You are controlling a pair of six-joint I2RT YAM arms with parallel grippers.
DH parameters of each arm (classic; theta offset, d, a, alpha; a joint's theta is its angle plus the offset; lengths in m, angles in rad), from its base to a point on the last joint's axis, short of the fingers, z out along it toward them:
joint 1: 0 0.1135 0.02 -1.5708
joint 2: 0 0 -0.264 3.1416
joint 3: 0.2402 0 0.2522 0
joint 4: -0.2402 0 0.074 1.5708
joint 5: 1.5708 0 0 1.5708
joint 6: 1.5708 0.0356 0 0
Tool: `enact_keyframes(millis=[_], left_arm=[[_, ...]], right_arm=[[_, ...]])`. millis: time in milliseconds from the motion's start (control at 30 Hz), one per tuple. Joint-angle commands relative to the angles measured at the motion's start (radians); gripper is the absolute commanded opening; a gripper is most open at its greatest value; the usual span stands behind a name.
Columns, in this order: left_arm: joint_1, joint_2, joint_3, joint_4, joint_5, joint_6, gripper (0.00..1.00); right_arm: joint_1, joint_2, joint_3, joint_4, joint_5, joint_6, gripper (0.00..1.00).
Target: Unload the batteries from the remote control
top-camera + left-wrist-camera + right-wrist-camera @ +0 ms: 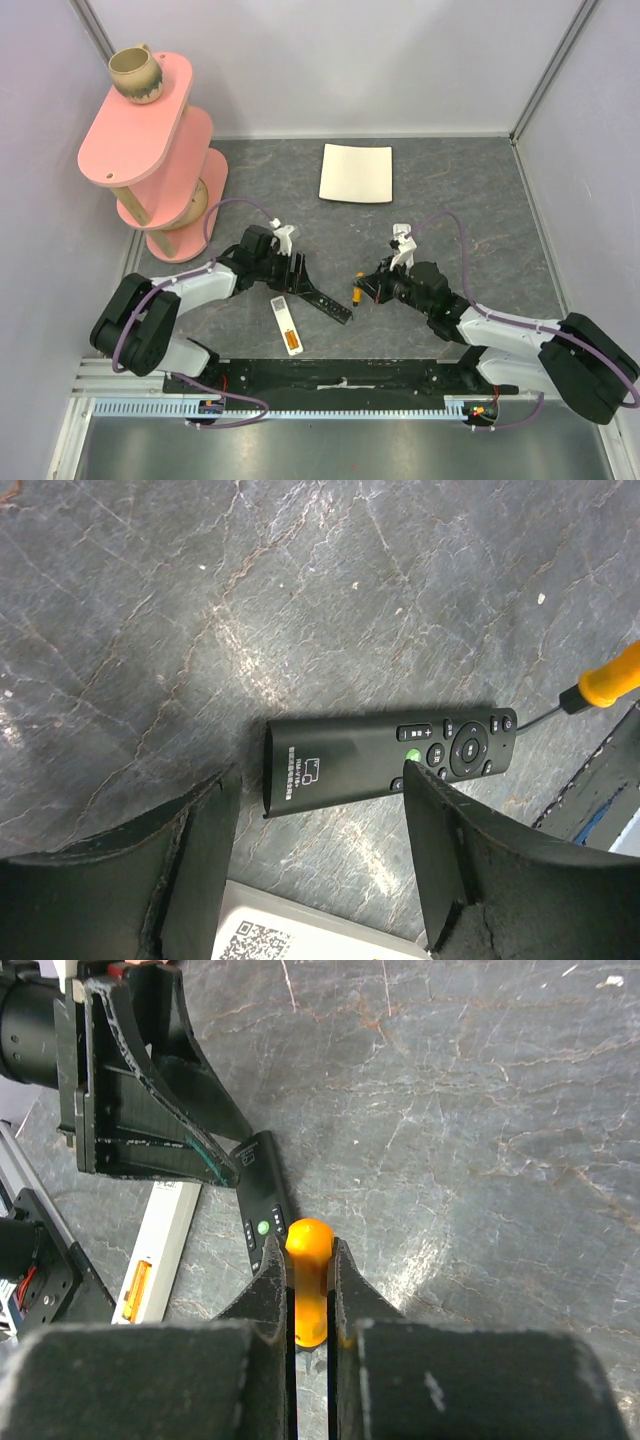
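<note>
The white remote control (283, 320) lies face down between the arms, with two orange batteries (291, 342) in its open bay. It also shows in the right wrist view (168, 1232) with the batteries (135, 1290), and at the bottom edge of the left wrist view (300, 935). My left gripper (300, 272) is open and empty, its fingers (200, 860) straddling the near end of a black remote. My right gripper (363, 290) is shut on an orange-handled tool (308, 1280). The tool's thin metal shaft points at the black remote's button end (608, 678).
The flat black remote (325, 300) lies button side up beside the white one (390, 755). A white square plate (356, 172) lies at the back. A pink tiered shelf (150, 150) with a mug (135, 75) stands at the back left.
</note>
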Motion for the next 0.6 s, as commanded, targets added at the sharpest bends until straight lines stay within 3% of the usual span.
enact_keyframes(millis=[0, 400, 567], left_arm=[[0.004, 0.032, 0.031, 0.040, 0.045, 0.030, 0.71], [0.006, 0.049, 0.043, 0.034, 0.131, 0.032, 0.63], [0.006, -0.028, 0.037, 0.034, 0.177, 0.003, 0.58]], right_arm=[[0.001, 0.037, -0.018, 0.119, -0.032, 0.020, 0.00], [0.005, 0.227, 0.026, 0.279, -0.014, 0.089, 0.00], [0.005, 0.240, 0.025, 0.287, 0.008, 0.092, 0.00]])
